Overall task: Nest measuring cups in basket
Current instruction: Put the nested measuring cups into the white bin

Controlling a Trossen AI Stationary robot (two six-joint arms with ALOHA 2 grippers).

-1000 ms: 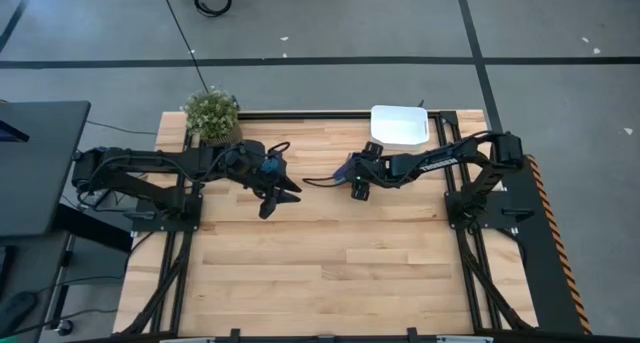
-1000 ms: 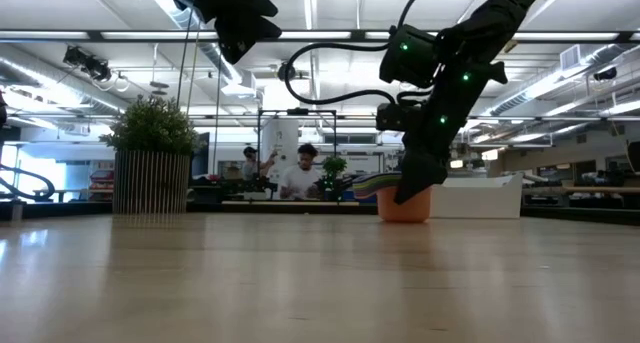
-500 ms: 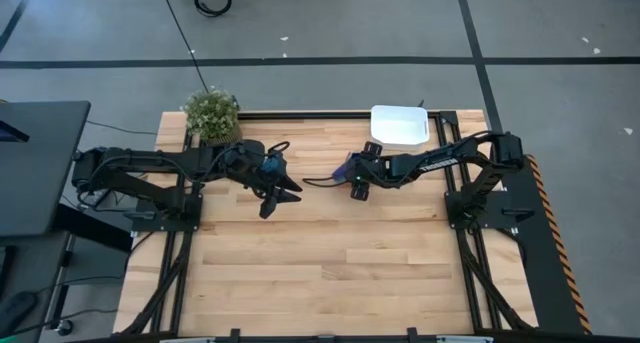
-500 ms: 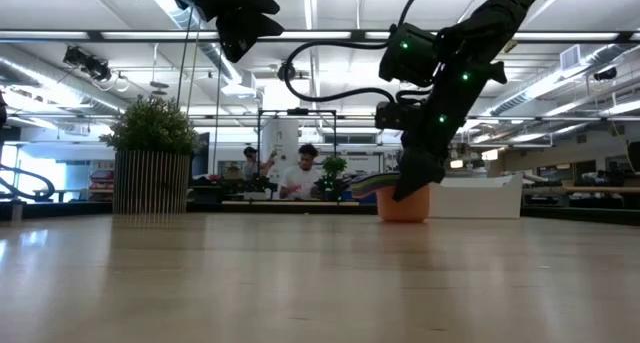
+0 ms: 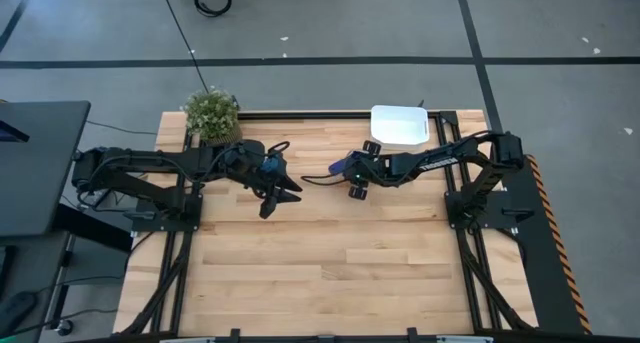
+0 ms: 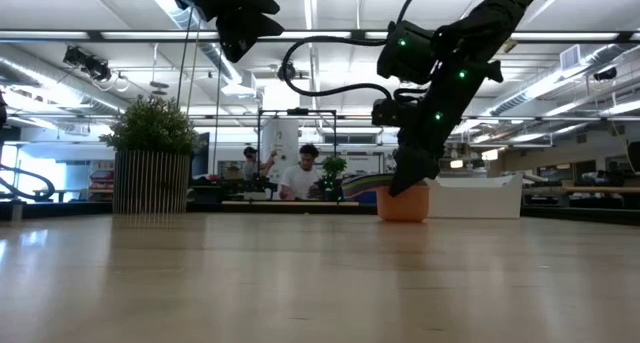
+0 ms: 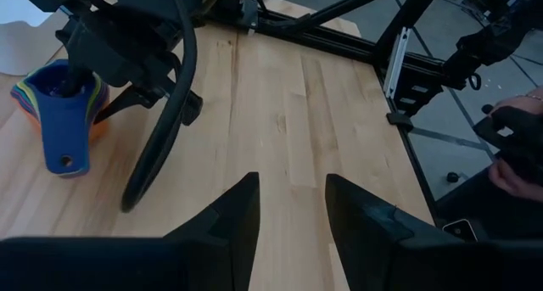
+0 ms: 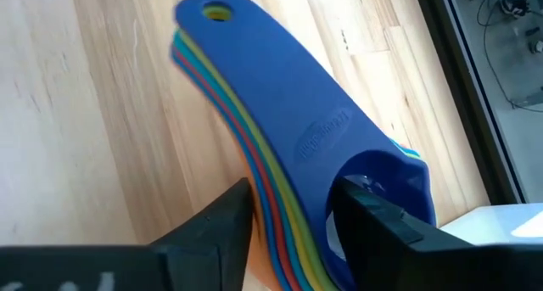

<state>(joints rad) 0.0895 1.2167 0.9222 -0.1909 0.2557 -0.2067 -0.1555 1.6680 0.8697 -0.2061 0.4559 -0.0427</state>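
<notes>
The measuring cups (image 8: pixel 322 130) sit nested in one stack, a dark blue cup on top and an orange one at the bottom (image 6: pixel 405 205). The stack (image 5: pixel 341 166) stands on the table just in front of the white basket (image 5: pixel 400 126). Its handles fan toward the table's left. My right gripper (image 8: pixel 293 198) reaches down onto the stack (image 7: pixel 64 113) and is closing about the cups' side wall. My left gripper (image 5: pixel 282 197) hangs open above the table, left of the cups, holding nothing (image 7: pixel 293 189). My right gripper has the cups' side wall between its two fingers, one finger inside the top cup, one outside the stack. The fingers slant down from the table's right. The stack stands upright, its bottom cup on the table.
A potted plant (image 5: pixel 211 113) stands at the table's far left corner. The basket (image 6: pixel 480 198) stands at the far edge behind the cups. The near half of the wooden table (image 5: pixel 330 273) is bare. People sit in the room beyond.
My right gripper has drawn its fingers in around the side wall of the cup stack while staying in place. The stack's handles have shifted slightly toward the table's left.
</notes>
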